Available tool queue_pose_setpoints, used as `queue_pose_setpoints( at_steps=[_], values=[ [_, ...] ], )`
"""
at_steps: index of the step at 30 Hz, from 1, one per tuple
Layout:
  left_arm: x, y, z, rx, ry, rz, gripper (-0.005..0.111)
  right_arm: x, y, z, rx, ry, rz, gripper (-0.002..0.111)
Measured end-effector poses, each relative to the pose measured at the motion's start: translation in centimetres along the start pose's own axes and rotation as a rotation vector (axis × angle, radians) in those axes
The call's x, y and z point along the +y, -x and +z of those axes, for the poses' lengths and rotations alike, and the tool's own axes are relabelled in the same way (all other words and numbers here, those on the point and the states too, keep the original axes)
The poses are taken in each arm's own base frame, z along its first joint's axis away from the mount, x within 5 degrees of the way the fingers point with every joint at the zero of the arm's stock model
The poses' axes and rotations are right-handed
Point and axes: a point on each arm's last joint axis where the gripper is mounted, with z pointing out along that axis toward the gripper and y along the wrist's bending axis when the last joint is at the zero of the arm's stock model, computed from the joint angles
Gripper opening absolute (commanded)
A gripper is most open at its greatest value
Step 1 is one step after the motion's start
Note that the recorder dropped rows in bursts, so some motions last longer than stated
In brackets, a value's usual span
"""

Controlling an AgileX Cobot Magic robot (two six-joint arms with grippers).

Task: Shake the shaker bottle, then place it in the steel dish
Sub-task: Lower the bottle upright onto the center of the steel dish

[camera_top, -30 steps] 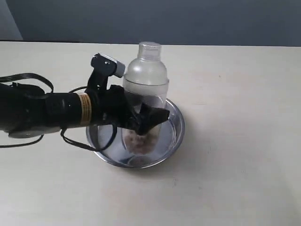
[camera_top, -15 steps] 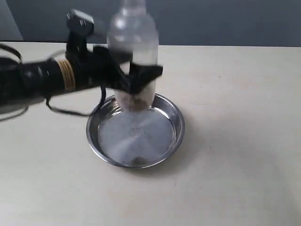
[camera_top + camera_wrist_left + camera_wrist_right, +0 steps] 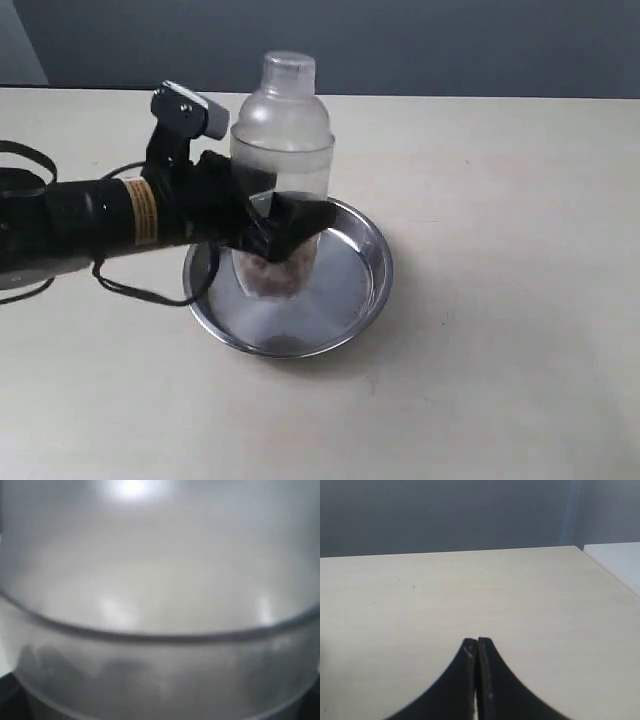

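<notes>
The frosted shaker bottle [image 3: 281, 150] stands upright in the air over the steel dish [image 3: 368, 262], brownish-red grains at its bottom. My left gripper [image 3: 285, 232] is held wide around its lower body, reaching in from the left. Whether the bottle's base touches the dish floor is unclear. In the left wrist view the shaker bottle [image 3: 160, 580] fills nearly the whole picture as a blurred grey wall and the fingertips show dark in the two lower corners. My right gripper [image 3: 477, 642] is shut with nothing in it, over bare table, and does not appear in the exterior view.
The beige table [image 3: 500, 200] runs to a dark grey wall at the back. Black cables [image 3: 30, 160] trail from the left arm. In the right wrist view a white surface [image 3: 620, 560] borders the table's edge.
The left arm lifted the bottle up and to the left out of the dish, then brought it back down. It now hangs lower, over the dish's left part.
</notes>
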Motion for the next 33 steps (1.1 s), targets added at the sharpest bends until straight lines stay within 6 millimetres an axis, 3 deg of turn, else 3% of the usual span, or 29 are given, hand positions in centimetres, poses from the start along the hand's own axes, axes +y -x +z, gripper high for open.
queue_pose_setpoints(
  at_steps=[2,3,5,6,7,10,11,13,14,15,18,20,33],
  values=[
    [-0.5,4.1,-0.6,-0.102,0.008,0.090,0.000,0.0,0.0,0.0,0.000,0.000,0.000,-0.001],
    [-0.9,4.6,-0.6,-0.105,0.005,0.102,0.000,0.0,0.0,0.0,0.000,0.000,0.000,-0.001],
    [-1.0,2.4,0.1,-0.043,-0.011,0.076,0.000,0.0,0.0,0.0,0.000,0.000,0.000,-0.001],
    [-0.6,-0.2,0.7,0.032,-0.011,0.041,0.000,0.0,0.0,0.0,0.000,0.000,0.000,-0.001],
    [-0.4,-0.5,0.7,0.039,-0.003,0.031,0.000,0.0,0.0,0.0,0.000,0.000,0.000,-0.001],
    [-0.8,4.7,-0.2,-0.117,0.010,0.107,0.000,0.0,0.0,0.0,0.000,0.000,0.000,-0.001],
    [-1.0,4.8,-0.1,-0.113,0.012,0.113,0.000,0.0,0.0,0.0,0.000,0.000,0.000,-0.001],
    [-0.4,1.6,1.5,-0.017,-0.004,0.077,0.000,0.0,0.0,0.0,0.000,0.000,0.000,-0.001],
    [0.4,-1.3,2.2,0.057,-0.011,0.115,0.000,0.0,0.0,0.0,0.000,0.000,0.000,-0.001],
    [0.9,-2.2,2.5,0.049,-0.016,0.181,0.000,0.0,0.0,0.0,0.000,0.000,0.000,-0.001],
    [1.2,-1.2,2.8,-0.093,-0.001,0.243,0.000,0.0,0.0,0.0,0.000,0.000,0.000,-0.001],
    [1.6,-1.7,3.2,-0.104,0.015,0.261,0.000,0.0,0.0,0.0,0.000,0.000,0.000,-0.001],
    [4.1,-7.8,5.2,-0.153,0.110,0.124,0.000,0.0,0.0,0.0,0.000,0.000,0.000,-0.001]
  ],
)
